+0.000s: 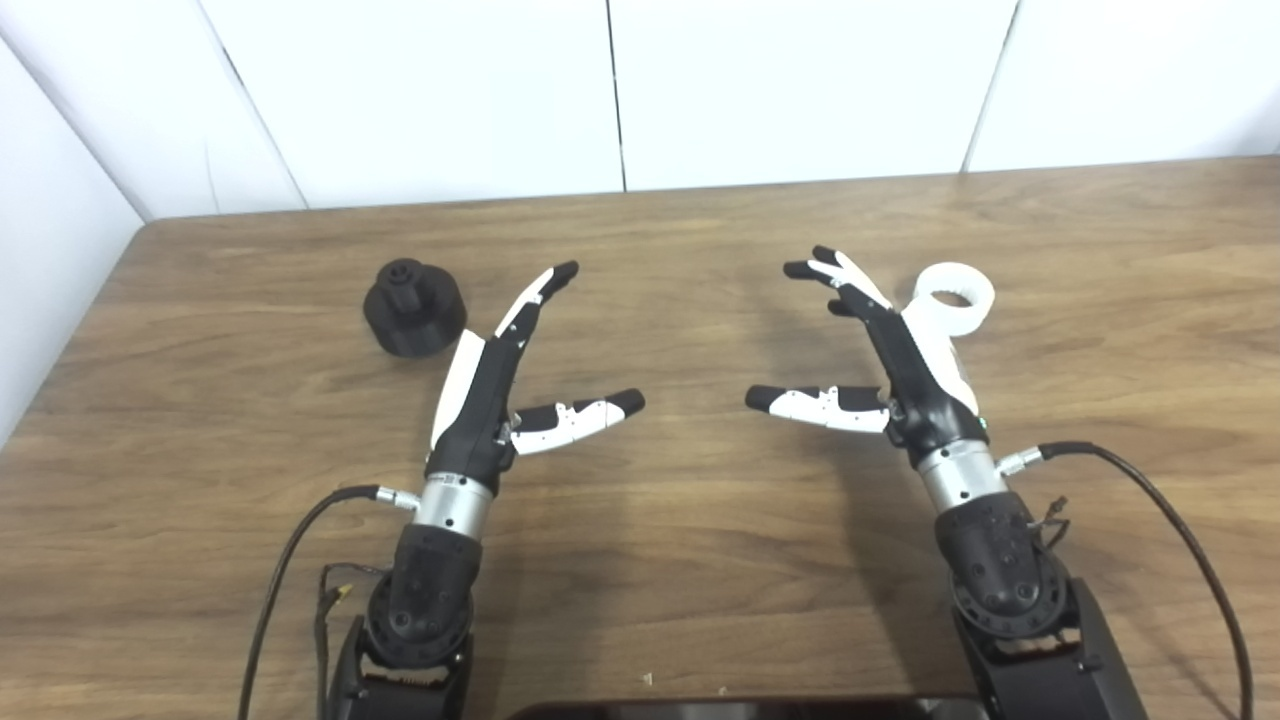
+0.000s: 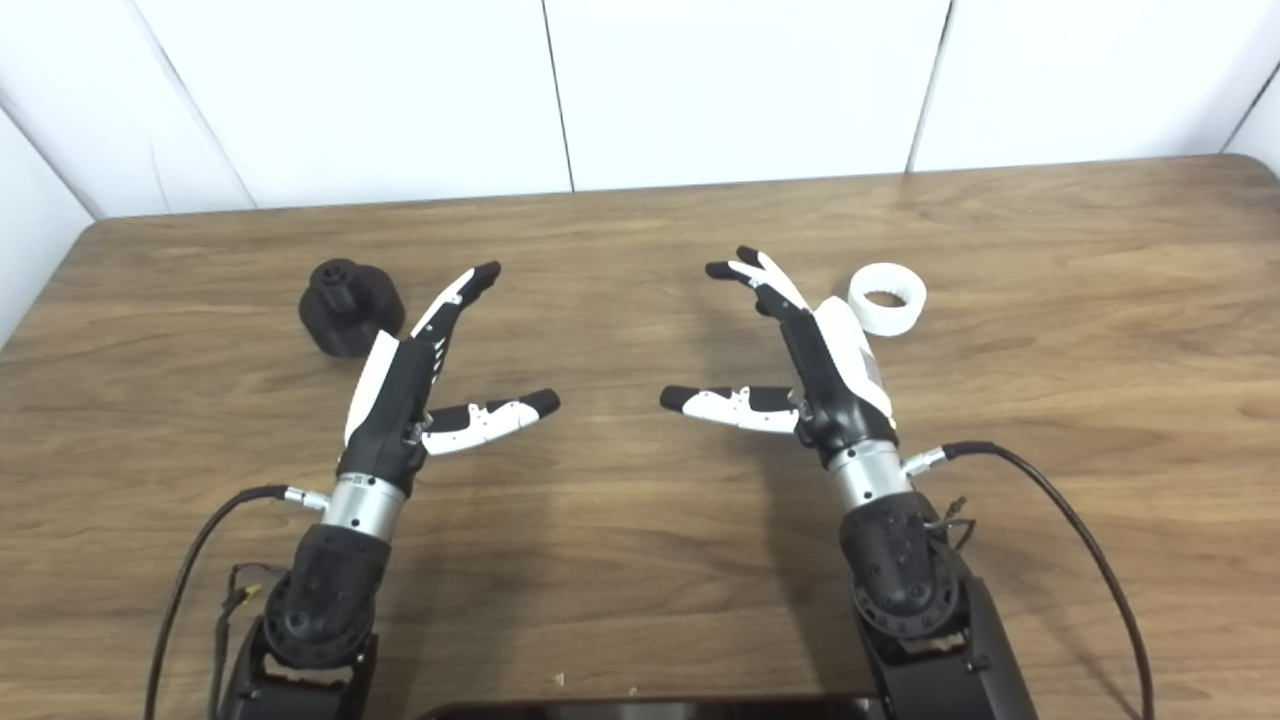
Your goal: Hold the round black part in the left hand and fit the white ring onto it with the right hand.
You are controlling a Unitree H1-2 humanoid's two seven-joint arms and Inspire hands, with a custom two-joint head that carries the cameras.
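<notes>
The round black part (image 1: 413, 307) sits on the wooden table (image 1: 640, 600) at the left, a small knob on its top. My left hand (image 1: 500, 375) hovers just right of it, open, fingers stretched and thumb out, touching nothing. The white ring (image 2: 887, 298) lies on the table at the right. My right hand (image 2: 810, 360) is open just left of the ring, fingers spread, thumb pointing toward the table's middle. In the left eye view the back of this hand overlaps the ring's near edge (image 1: 955, 298).
White wall panels (image 1: 640, 90) close off the table's back and left side. Black cables (image 1: 1160, 520) trail from both wrists across the near table. A dark object (image 1: 740, 708) shows at the bottom edge.
</notes>
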